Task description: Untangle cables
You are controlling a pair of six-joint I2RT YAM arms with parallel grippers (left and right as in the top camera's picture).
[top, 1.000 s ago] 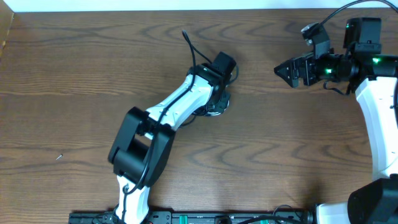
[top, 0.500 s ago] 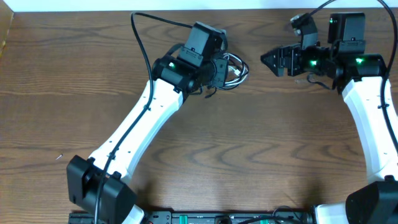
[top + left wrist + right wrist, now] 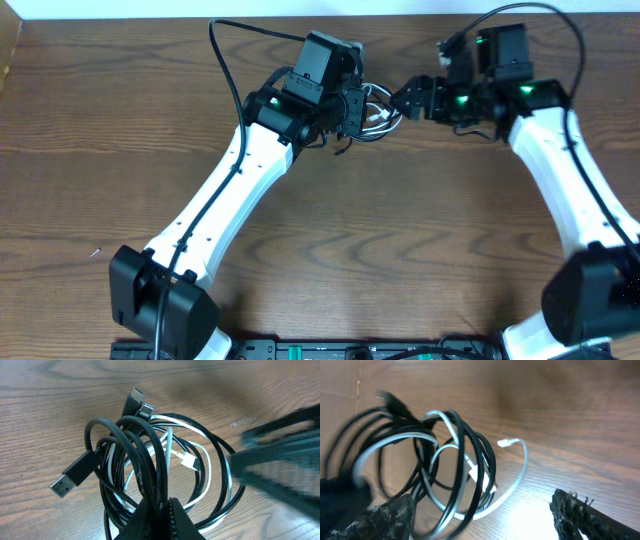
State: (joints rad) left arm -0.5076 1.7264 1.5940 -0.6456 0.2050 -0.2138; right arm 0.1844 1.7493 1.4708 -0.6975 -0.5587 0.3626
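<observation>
The left pincer [image 3: 162,510] is closed together on several loops of the black cable [image 3: 150,455], pinched at the near edge of the coil. By this grip the bundle is judged to be held steady and presented toward the other arm. The white cable [image 3: 205,467] is threaded through the same loops, with its small white plug [image 3: 187,460] lying inside the ring; whether it is also caught between the fingertips cannot be told. A USB-A plug [image 3: 70,477] juts out to one side, and a pair of narrower plugs [image 3: 136,397] points away at the far side; these are free ends that could be drawn out. The right pincer [image 3: 482,505] is held with its jaws wide apart, just beside the bundle and facing it. It is judged to be lined up for a grasp on a strand while the coil is anchored. The tangle is found at the far middle of the wooden table [image 3: 100,150], between the two wrists. No brand, label or legible writing is seen on the cables, plugs or arms.
</observation>
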